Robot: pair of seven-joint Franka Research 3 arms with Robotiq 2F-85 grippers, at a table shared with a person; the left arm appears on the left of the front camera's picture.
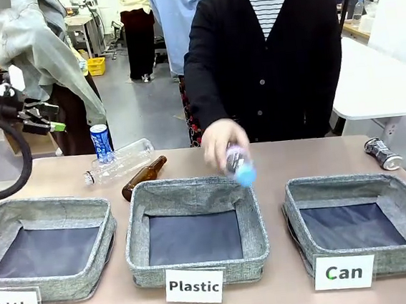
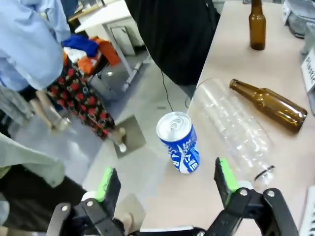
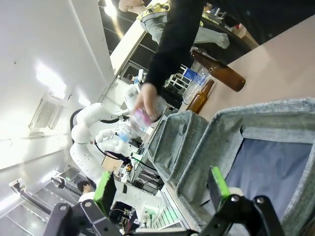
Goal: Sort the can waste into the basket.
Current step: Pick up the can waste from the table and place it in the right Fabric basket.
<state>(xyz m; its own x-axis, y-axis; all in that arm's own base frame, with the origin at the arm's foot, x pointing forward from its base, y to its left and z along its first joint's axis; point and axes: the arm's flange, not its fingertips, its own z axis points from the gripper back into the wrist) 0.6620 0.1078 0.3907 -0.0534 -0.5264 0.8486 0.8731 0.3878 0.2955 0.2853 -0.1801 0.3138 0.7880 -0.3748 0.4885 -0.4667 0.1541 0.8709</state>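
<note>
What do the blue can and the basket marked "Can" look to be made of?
Blue can: likely thin metal, glossy printed wall, bare silvery top with a pull tab. Basket: grey woven fabric, matte, slightly sagging walls; darker smooth lining inside.

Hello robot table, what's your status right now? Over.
Left gripper and right gripper open, empty. Blue Pocari can upright ahead of the left; dented grey can lying beyond Can basket. Person's hand holds plastic bottle above Plastic basket's far rim.
</note>
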